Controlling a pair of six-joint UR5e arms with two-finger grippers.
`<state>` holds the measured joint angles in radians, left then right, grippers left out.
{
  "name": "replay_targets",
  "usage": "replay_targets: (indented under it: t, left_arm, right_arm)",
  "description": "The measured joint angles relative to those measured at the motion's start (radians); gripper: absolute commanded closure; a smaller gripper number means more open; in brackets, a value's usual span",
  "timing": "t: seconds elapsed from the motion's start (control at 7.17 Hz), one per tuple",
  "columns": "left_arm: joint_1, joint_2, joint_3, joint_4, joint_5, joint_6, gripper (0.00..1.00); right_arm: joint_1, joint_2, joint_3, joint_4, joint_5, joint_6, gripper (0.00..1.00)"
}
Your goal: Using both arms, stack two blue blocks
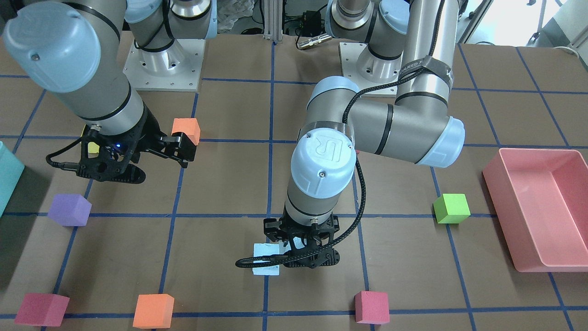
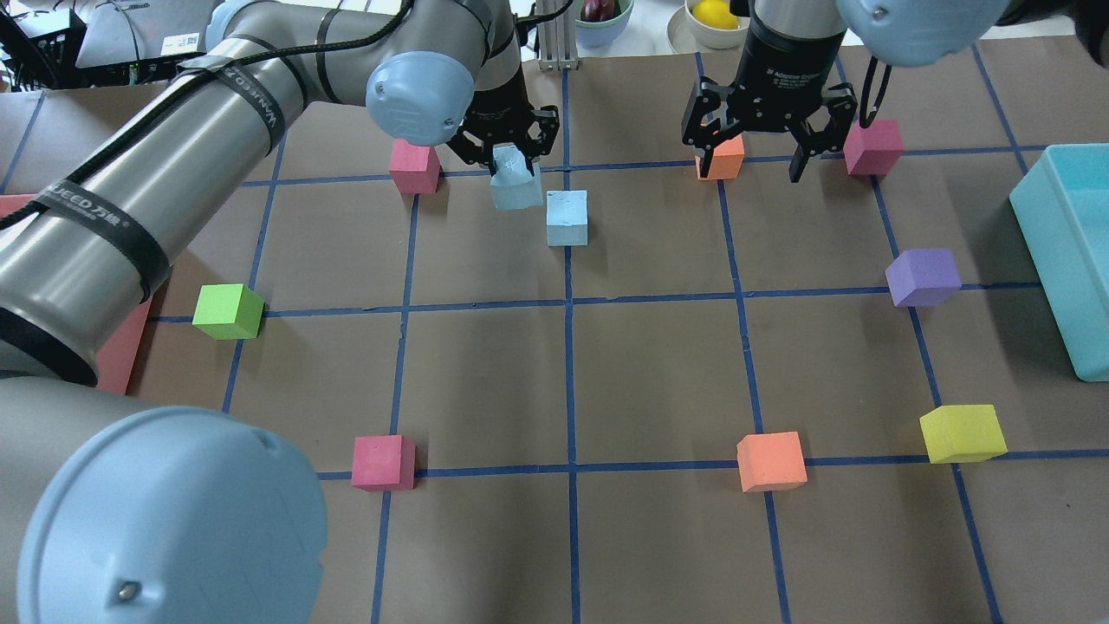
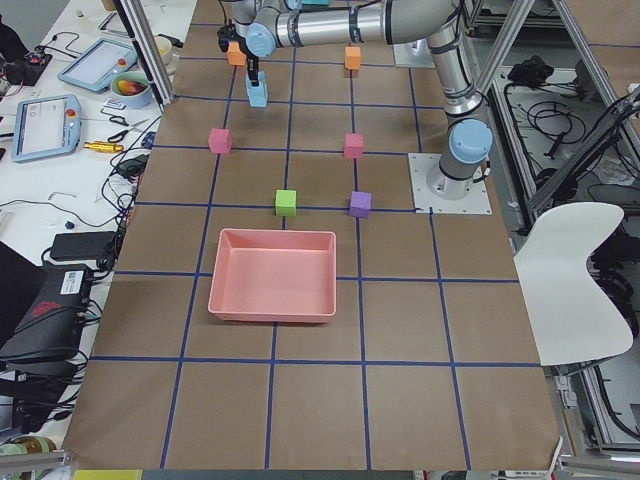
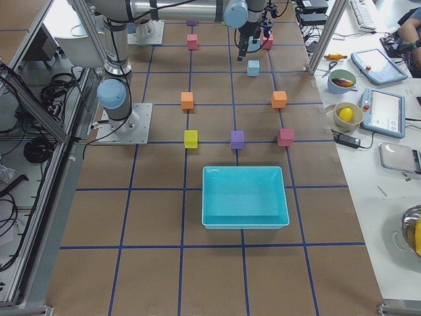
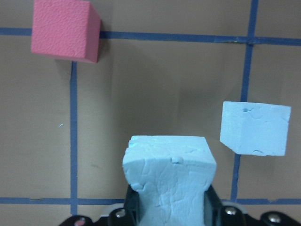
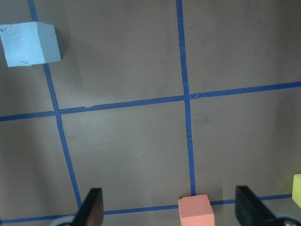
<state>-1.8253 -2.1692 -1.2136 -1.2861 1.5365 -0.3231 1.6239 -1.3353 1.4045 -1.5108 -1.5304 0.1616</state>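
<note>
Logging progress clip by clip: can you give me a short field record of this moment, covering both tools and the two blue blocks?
Left tool: shut on one blue block
Other blue block: on the table, beside the held one, not touching it
Right tool: open, holding nothing, by an orange block
Stack: not yet made
</note>
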Motion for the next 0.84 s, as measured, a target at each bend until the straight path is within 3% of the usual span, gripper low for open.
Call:
replay_targets:
  t: [0.42, 0.84]
  left_arm:
    - [-0.042, -0.072, 0.074, 0.003, -0.002, -0.062, 1.00]
    - [-0.055, -0.095, 0.083, 0.005, 0.001, -0.072, 1.00]
  right_arm:
    - [-0.051, -0.052, 0.025, -0.031, -0.015, -0.013, 0.00]
    - [-0.090, -0.074, 0.025, -0.030, -0.022, -0.120, 0.00]
